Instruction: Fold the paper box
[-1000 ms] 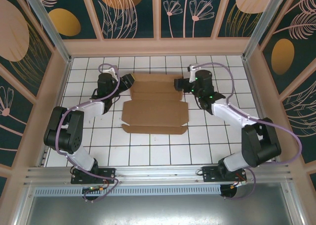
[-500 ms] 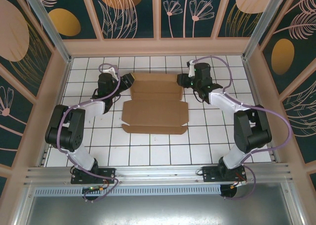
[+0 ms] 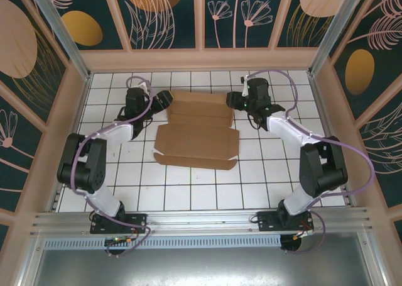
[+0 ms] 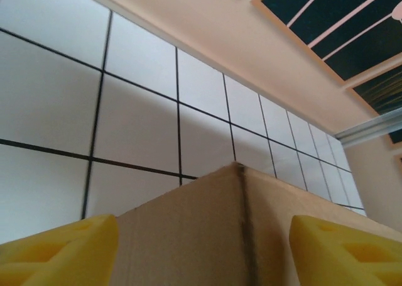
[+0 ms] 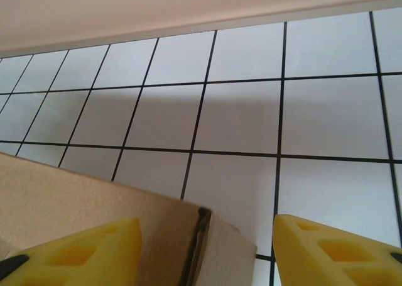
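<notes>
This is a robotics lab cell, a built enclosure rather than a lived-in room. The left arm (image 3: 81,166) and the right arm (image 3: 323,173) are bolted side by side to an aluminium rail (image 3: 201,222) at the near edge of a white tabletop (image 3: 188,195) ruled with a black grid. Purple cables (image 3: 380,184) trail along both arms. Aluminium posts (image 3: 59,31) stand at the corners, and the walls are printed panels (image 3: 169,22) (dark teal, with pale plant shapes and orange discs) set in peach-coloured frames.

Brown corrugated cardboard sheet (image 3: 198,141): 10 and 2 o'clock corners hidden under left gripper (image 3: 164,99), right gripper (image 3: 232,100); contact too small to tell. Wrist views: yellow fingers (image 4: 56,251), sheet cut off at 6 o'clock.
</notes>
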{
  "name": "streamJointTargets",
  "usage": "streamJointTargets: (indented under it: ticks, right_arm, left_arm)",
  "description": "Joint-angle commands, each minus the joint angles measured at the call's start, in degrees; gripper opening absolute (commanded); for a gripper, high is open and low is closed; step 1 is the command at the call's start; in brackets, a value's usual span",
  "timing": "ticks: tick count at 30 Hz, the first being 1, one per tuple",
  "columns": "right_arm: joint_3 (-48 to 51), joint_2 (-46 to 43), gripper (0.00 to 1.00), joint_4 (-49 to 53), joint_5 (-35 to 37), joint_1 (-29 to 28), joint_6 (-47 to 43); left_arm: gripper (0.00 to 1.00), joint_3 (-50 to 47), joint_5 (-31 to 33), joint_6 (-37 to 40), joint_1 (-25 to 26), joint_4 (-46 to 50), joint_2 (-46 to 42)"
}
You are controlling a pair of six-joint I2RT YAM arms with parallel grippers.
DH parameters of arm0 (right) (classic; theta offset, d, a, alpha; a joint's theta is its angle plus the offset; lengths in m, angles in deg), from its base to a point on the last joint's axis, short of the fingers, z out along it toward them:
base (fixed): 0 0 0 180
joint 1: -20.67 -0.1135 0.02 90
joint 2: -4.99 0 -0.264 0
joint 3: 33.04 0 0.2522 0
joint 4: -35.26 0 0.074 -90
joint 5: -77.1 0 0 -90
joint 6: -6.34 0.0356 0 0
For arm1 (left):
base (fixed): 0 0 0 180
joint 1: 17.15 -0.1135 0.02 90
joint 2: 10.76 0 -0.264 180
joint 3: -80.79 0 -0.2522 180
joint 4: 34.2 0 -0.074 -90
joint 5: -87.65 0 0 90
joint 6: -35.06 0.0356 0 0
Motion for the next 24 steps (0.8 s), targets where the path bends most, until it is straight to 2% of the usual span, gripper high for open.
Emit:
streamJointTargets:
  ticks: [1, 5, 6, 7, 8, 11, 13, 15, 18, 21, 24]
  right_arm:
    - [-3.2, -4.6, 0.54, 4.3, 2.5, -1.9, -3.1]
    - [-3.9, -5.6, 0.45, 6.4, 3.4, -8.1, -12.7]
    - [-4.4, -5.3, 0.42, 7.4, 3.4, -9.6, -14.9]
    - [-5.6, -4.3, 0.4, 9.6, 2.9, -11.7, -17.0]
    - [-7.2, -3.1, 0.37, 11.9, 2.0, -13.4, -18.5]
    - [-9.2, 0.0, 0.31, 15.3, 0.4, -17.8, -20.2]
    - [-11.3, 2.9, 0.28, 17.4, -1.0, -20.0, -19.3]
    - [-13.3, 6.6, 0.27, 19.0, 0.4, -22.2, -18.9]
    - [-16.2, 12.1, 0.24, 19.4, 3.5, -22.8, -17.9]
    - [-21.1, 17.9, 0.16, 20.5, 5.4, -20.9, -16.5]
    - [-25.2, 20.3, 0.15, 18.5, 5.0, -18.6, -15.0]
  left_arm:
    - [0.76, -0.1, 8.3, 4.7, 0.3, 7.7, -10.0]
    - [0.86, -2.2, 13.6, 2.8, 0.3, 9.0, -19.1]
    - [0.87, -3.2, 15.4, 0.7, 0.3, 9.1, -20.6]
    - [0.98, -4.7, 17.6, -3.4, 0.1, 9.4, -22.4]
    - [0.99, -6.9, 18.8, -7.5, 0.1, 8.5, -24.0]
    - [0.99, -12.6, 15.1, -10.9, -0.3, 1.2, -27.0]
    - [0.98, -12.0, 12.4, -8.7, -0.2, 2.6, -27.2]
    - [0.98, -9.7, 12.6, -7.2, -0.1, 8.5, -26.8]
    - [0.98, -9.0, 14.7, -4.8, -0.1, 13.0, -26.8]
    - [0.99, -12.3, 15.7, -4.0, -0.1, 9.6, -28.8]
    - [0.99, -12.4, 14.3, -3.0, -0.1, 8.6, -28.8]
